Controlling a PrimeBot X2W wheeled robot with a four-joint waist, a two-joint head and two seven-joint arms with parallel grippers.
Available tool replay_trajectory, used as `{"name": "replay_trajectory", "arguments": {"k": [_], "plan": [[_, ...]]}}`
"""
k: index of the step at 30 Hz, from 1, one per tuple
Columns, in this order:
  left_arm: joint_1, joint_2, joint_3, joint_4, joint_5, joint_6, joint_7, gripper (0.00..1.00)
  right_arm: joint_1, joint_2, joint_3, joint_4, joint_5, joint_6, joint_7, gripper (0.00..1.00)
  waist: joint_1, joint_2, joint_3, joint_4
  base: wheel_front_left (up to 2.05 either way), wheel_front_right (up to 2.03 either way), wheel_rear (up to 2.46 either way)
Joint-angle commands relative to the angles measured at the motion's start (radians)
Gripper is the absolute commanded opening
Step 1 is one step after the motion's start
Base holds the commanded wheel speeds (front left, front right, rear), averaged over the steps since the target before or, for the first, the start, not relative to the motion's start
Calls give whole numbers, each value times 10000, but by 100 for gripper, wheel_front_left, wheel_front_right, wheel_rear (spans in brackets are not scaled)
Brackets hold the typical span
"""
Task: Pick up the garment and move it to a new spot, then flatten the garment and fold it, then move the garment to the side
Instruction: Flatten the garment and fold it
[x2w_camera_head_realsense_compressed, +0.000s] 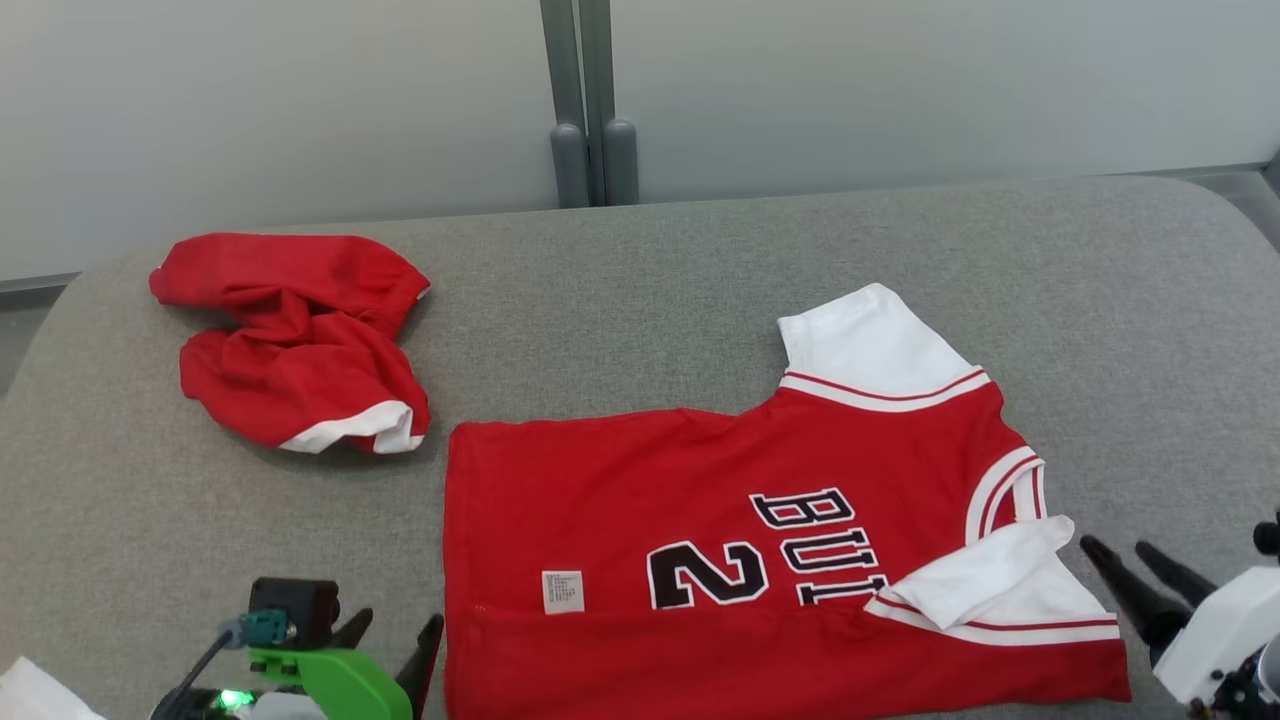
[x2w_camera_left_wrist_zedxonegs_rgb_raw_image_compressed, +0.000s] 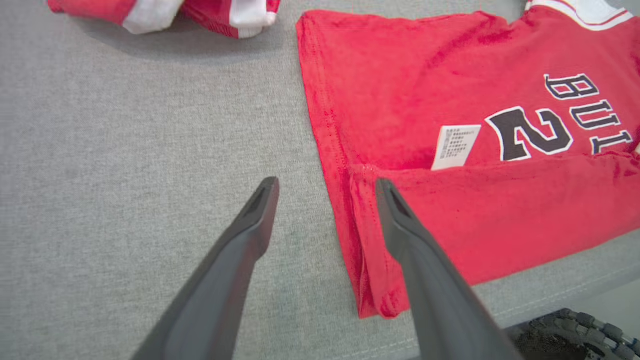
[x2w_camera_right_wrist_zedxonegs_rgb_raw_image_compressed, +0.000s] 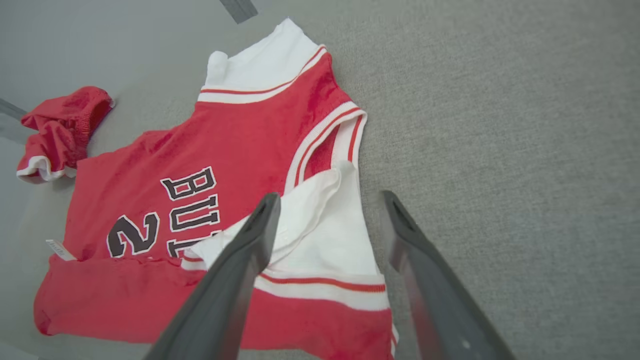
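Grey fabric covers the worktop (x2w_camera_head_realsense_compressed: 700, 280), with crumpled red shorts (x2w_camera_head_realsense_compressed: 300, 340) at far left. Nearer, the left gripper (x2w_camera_head_realsense_compressed: 395, 640) has its fingers spread and empty, just beside the hem edge (x2w_camera_left_wrist_zedxonegs_rgb_raw_image_compressed: 345, 210) of the red short-sleeved jersey (x2w_camera_head_realsense_compressed: 700, 480). The jersey's long axis runs left to right: hem left, sleeves right, near edge folded over. The right gripper (x2w_camera_head_realsense_compressed: 1118, 548), fingers likewise apart and empty, sits just beside the near white sleeve (x2w_camera_head_realsense_compressed: 1000, 590), so each arm is nearest its own end.

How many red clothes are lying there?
2. The red jersey lies spread out near the robot, its near edge folded over. The crumpled red shorts sit apart from it, farther back on the left. Nothing seems hidden.
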Motion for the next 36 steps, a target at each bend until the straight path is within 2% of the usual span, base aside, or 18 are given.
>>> {"name": "replay_trajectory", "arguments": {"k": [1, 7, 13, 16, 21, 28, 36], "plan": [[-311, -67, 84, 20, 181, 76, -147, 100, -379, 56, -202, -98, -296, -4, -208, 100, 0, 0, 196, -18, 0, 0, 0], [-1842, -684, 61, 676, 790, -127, -257, 100, -2176, 496, -485, 21, -1105, -4, -281, 100, 0, 0, 1218, 120, 0, 0, 0], [-3815, -1691, -149, 2122, 1089, -817, -42, 100, -4563, 547, -206, 758, -1628, -4, -80, 100, 0, 0, 2540, 465, 0, 0, 0], [-4780, -2197, -260, 3129, 1167, -1292, 122, 100, -6031, 486, 270, 1451, -1773, -5, 37, 100, 0, 0, 3269, 588, 0, 0, 0], [-5641, -2638, -358, 4104, 1203, -1742, 218, 100, -7626, 426, 1113, 2427, -1742, -5, 312, 100, 0, 0, 3910, 765, 0, 0, 0], [-6298, -3031, -488, 4774, 1251, -1922, 411, 100, -9121, 312, 2377, 3752, -1400, -4, 948, 100, 0, 0, 4364, 1087, 0, 0, 0], [-6418, -3163, -650, 4680, 1157, -1948, 791, 100, -9962, 115, 3472, 4695, -843, -5, 1362, 100, 0, 0, 4451, 1365, 0, 0, 0]]}}
